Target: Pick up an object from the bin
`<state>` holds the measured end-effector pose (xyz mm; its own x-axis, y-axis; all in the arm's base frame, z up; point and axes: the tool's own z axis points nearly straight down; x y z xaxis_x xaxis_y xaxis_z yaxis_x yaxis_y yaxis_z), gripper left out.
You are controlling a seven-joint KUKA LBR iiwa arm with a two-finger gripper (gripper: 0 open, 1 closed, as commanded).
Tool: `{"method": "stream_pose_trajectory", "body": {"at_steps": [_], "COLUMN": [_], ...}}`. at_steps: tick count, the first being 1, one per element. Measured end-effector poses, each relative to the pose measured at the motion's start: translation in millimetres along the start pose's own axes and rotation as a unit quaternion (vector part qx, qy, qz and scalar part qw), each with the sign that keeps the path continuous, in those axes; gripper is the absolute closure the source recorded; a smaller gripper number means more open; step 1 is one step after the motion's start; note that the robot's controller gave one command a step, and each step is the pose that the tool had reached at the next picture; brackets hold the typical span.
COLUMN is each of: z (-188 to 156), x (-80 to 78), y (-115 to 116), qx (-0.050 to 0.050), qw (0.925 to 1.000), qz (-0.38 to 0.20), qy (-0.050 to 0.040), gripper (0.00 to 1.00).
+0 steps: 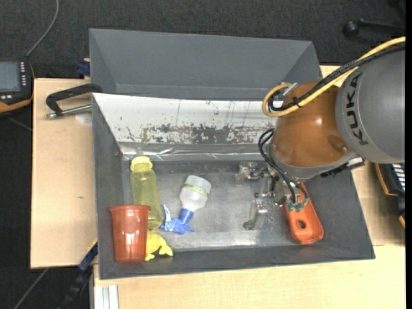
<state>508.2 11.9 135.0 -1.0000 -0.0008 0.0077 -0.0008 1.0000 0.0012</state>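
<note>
Toward the right of the bin (106, 192) floor the pincer (261, 206) hangs low, open or closed I cannot tell, with a flat orange piece (304, 224) just to its right, long axis running far to near.

Hidden: orange tool (304, 224) top, under arm (309, 134); yellow object (158, 247) partly behind red cup (130, 232).

I'm looking into a robotics lab: a KUKA arm (380, 108) hangs over a grey bin (193, 63) on a bare worktop (61, 172), dark carpet (193, 5) around.
</note>
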Motion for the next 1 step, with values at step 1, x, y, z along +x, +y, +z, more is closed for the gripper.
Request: {"method": "stream_pose_trajectory", "body": {"at_steps": [1], "z": [-4.7], "x": [-1.8], "y": [0.0], "qx": [0.0], "qw": [1.0], "qz": [0.0], "qy": [-0.0044], "gripper": [0.0]}}
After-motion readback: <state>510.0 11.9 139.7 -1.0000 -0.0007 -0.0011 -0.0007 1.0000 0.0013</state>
